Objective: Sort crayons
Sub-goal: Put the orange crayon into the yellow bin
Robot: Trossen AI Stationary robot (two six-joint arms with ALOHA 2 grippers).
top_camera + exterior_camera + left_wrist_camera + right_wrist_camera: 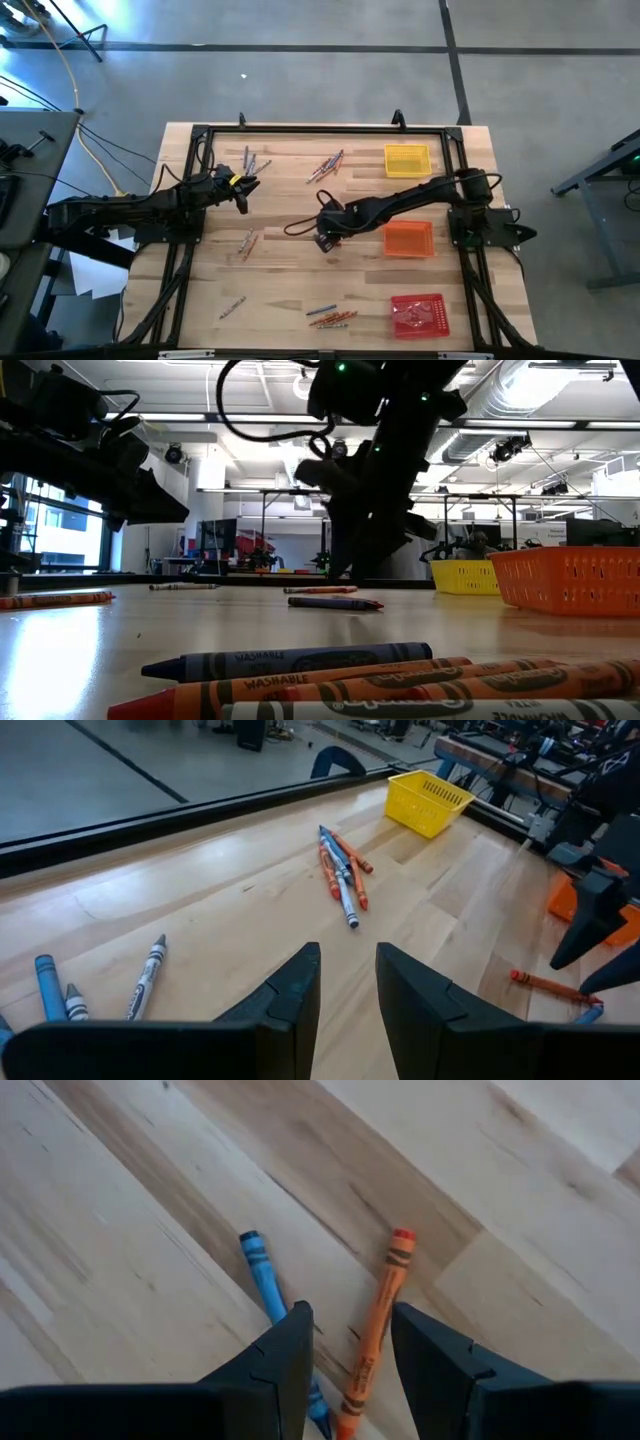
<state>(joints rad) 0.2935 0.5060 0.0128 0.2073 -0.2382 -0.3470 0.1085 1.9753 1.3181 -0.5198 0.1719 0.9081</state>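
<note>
Now R gripper [348,1342] open over orange crayon [372,1332] beside blue crayon [264,1276]; L gripper [348,982] open, empty.

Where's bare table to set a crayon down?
Free: the wood between the left gripper and the right gripper, and the strip between the orange tray and red tray. Crowded: crayons near the front edge and beside the yellow tray.

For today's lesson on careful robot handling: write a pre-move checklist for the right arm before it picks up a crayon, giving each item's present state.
1. Right gripper open: ok.
2. Orange crayon between its fingers: ok.
3. Blue crayon clear of the fingers: not ok, it runs under one finger.
4. Orange tray near the right arm: ok.
5. Left gripper away, empty: ok.
6. Fingers touching table: cannot tell.
</note>
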